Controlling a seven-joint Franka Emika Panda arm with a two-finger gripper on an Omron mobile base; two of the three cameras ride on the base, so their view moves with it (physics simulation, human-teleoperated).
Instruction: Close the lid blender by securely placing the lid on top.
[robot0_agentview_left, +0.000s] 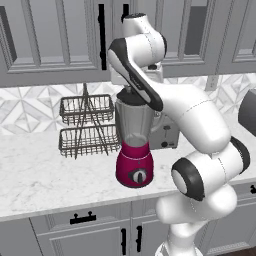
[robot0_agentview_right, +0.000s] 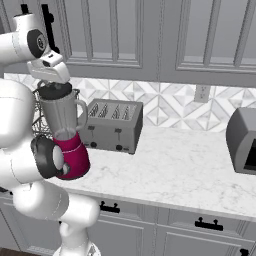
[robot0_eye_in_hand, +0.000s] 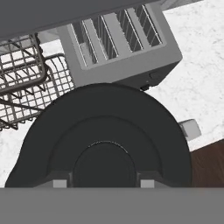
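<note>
One blender, one lid, one toaster, one wire rack.

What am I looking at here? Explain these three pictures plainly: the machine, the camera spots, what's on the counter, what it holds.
A white robot arm works in a rendered kitchen. Two pictures come from cameras behind it, left and right; the third looks down from its hand. On the counter stand a blender, a silver toaster and a wire rack. The gripper is shut on the black lid, its fingers beside the raised centre, at the jar's mouth. Whether it is fully seated, I cannot tell.
</note>
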